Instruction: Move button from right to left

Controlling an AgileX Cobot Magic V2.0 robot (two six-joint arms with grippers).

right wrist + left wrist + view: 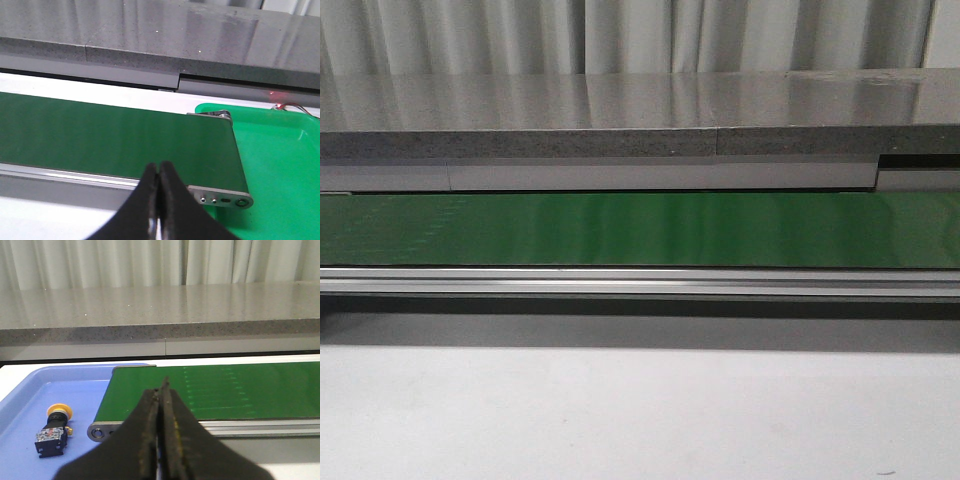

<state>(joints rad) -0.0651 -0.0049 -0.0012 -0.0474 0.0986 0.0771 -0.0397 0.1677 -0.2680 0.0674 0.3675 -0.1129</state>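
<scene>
No brand, label or readable writing shows in any view. The front view takes in the grey speckled counter (pixel 620 110) at twelve o'clock, the green belt (pixel 640 228) running edge to edge across the middle, its aluminium rail (pixel 640 282) below, and the white surface (pixel 640 410) at six o'clock; both belt ends are cut off there, and neither arm appears.

The left wrist view alone shows the blue tray (pixel 30 390) at the belt's left end. In it lies the button (pixel 54 431) on its side, yellow-orange cap toward twelve o'clock, black body toward six o'clock, at about nine o'clock from the left gripper (pixel 162 440) and apart from it. The markings on the body are too small to read. The left jaws are pressed together with nothing between them.

Only the right wrist view shows the green tray (pixel 280 165) at the belt's right end, partly cut off. The right gripper (pixel 159 210) has its jaws closed tight, holding nothing.
</scene>
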